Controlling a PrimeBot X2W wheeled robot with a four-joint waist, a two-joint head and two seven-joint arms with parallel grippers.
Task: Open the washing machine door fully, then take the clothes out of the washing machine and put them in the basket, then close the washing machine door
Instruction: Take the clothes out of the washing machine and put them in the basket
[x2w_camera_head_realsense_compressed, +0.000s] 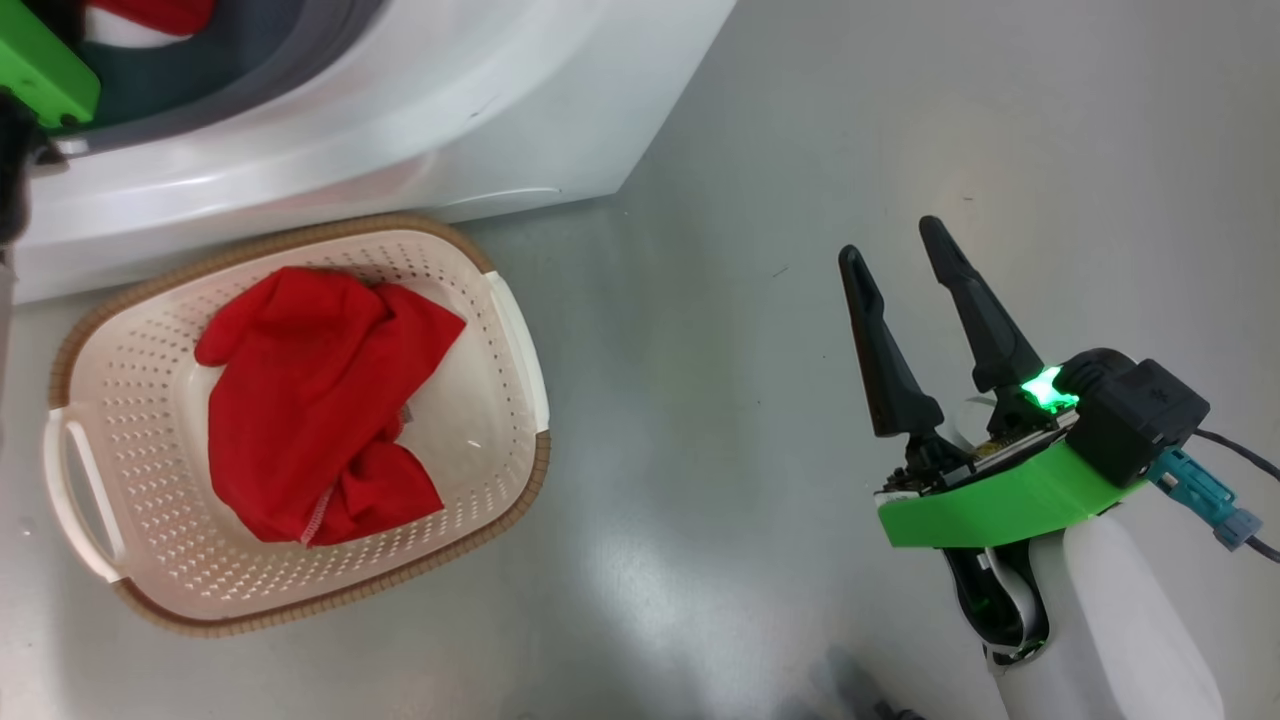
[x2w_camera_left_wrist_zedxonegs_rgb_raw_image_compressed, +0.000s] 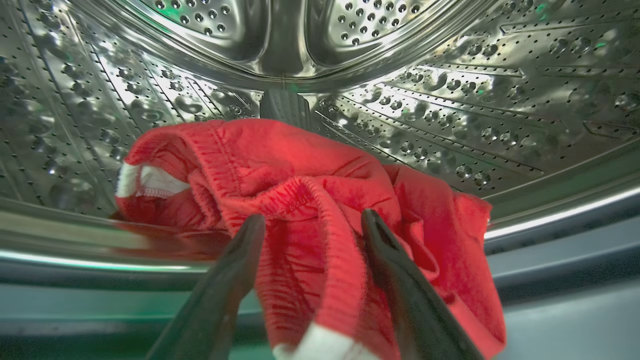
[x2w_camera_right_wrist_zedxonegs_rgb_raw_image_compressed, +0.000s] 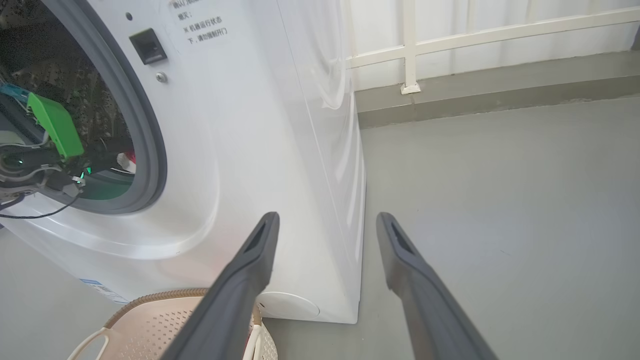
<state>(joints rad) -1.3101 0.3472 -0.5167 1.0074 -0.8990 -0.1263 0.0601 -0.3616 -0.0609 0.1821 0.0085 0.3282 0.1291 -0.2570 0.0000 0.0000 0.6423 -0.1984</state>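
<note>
The washing machine (x2w_camera_head_realsense_compressed: 400, 120) stands open; its door is out of view. Inside the steel drum (x2w_camera_left_wrist_zedxonegs_rgb_raw_image_compressed: 450, 100) lies a heap of red clothes with white trim (x2w_camera_left_wrist_zedxonegs_rgb_raw_image_compressed: 300, 170). My left gripper (x2w_camera_left_wrist_zedxonegs_rgb_raw_image_compressed: 312, 215) is open at the drum's mouth, with a fold of that red cloth between its two fingers. The cream basket (x2w_camera_head_realsense_compressed: 130, 400) sits on the floor in front of the machine and holds one crumpled red garment (x2w_camera_head_realsense_compressed: 310, 400). My right gripper (x2w_camera_head_realsense_compressed: 890, 236) hangs open and empty over bare floor, to the right of the basket.
The grey gasket (x2w_camera_right_wrist_zedxonegs_rgb_raw_image_compressed: 145, 125) rings the opening, with my left wrist's green bracket (x2w_camera_right_wrist_zedxonegs_rgb_raw_image_compressed: 55, 125) inside it. A white railing (x2w_camera_right_wrist_zedxonegs_rgb_raw_image_compressed: 410, 50) and a low kerb run behind the machine. Grey floor (x2w_camera_right_wrist_zedxonegs_rgb_raw_image_compressed: 500, 225) spreads to the right. The basket's rim (x2w_camera_right_wrist_zedxonegs_rgb_raw_image_compressed: 150, 300) lies well to the left of my right fingers.
</note>
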